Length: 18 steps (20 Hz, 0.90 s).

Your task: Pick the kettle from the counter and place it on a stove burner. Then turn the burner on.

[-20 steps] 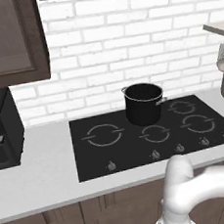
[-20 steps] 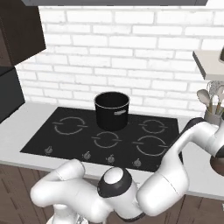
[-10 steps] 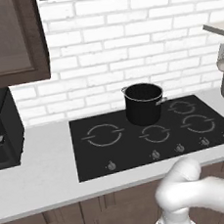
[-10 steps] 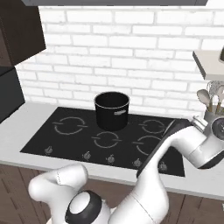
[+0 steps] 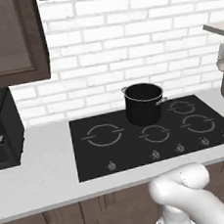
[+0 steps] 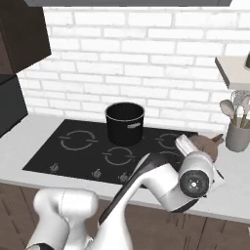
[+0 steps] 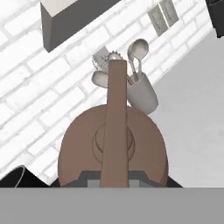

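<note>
The copper-brown kettle (image 7: 113, 148) hangs from my gripper above the pale counter (image 6: 229, 195), near the right side of the black stove (image 6: 58, 158). Its arched handle (image 7: 116, 109) runs straight up the middle of the hand view. In the right base view the kettle (image 6: 207, 143) peeks out behind my hand. My gripper (image 6: 195, 149) is closed on the handle and holds it. The large broken-arc burner (image 5: 103, 135) lies bare at the stove's left.
A tall black pot (image 5: 143, 103) stands on a rear burner. A grey utensil holder (image 6: 238, 135) with spoons is just behind the kettle, under a wall shelf (image 6: 233, 71). Knobs (image 5: 155, 154) line the stove's front edge. A dark appliance (image 5: 0, 131) sits far left.
My arm has swung left, carrying the kettle toward the stove. The elbow has dropped lower in the left base view. The pot has not moved, but the kettle has been lifted and moved left.
</note>
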Tool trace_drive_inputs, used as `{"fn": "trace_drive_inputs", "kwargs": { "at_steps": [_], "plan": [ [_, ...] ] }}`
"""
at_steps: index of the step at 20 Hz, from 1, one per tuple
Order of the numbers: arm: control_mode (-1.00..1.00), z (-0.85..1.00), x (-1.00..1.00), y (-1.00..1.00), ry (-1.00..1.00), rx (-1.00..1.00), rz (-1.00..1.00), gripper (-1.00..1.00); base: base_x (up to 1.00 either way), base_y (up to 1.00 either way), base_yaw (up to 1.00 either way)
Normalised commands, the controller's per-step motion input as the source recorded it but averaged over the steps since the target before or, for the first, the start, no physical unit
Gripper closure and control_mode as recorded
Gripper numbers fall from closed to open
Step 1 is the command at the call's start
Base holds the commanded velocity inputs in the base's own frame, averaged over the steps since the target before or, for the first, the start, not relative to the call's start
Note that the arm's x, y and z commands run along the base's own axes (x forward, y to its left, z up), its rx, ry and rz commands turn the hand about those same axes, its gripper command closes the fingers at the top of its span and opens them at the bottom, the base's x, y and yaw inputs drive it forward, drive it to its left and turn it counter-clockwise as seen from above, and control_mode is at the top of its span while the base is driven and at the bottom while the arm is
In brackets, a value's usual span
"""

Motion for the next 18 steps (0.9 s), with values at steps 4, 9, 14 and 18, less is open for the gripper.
{"fn": "trace_drive_inputs", "kwargs": {
  "at_steps": [4,9,14,18],
  "plan": [
    [-1.0,0.44,-0.06,1.0,-0.07,0.0,0.0,1.0,0.0,0.0,0.0],
    [-1.0,0.63,-0.02,1.0,0.05,0.0,0.0,1.0,0.0,0.0,0.0],
    [-1.0,0.7,-0.04,1.0,0.21,0.0,0.02,1.0,0.0,0.0,0.0],
    [-1.0,0.65,-0.04,1.0,0.26,0.0,0.04,1.0,0.0,0.0,0.0]
  ]
}}
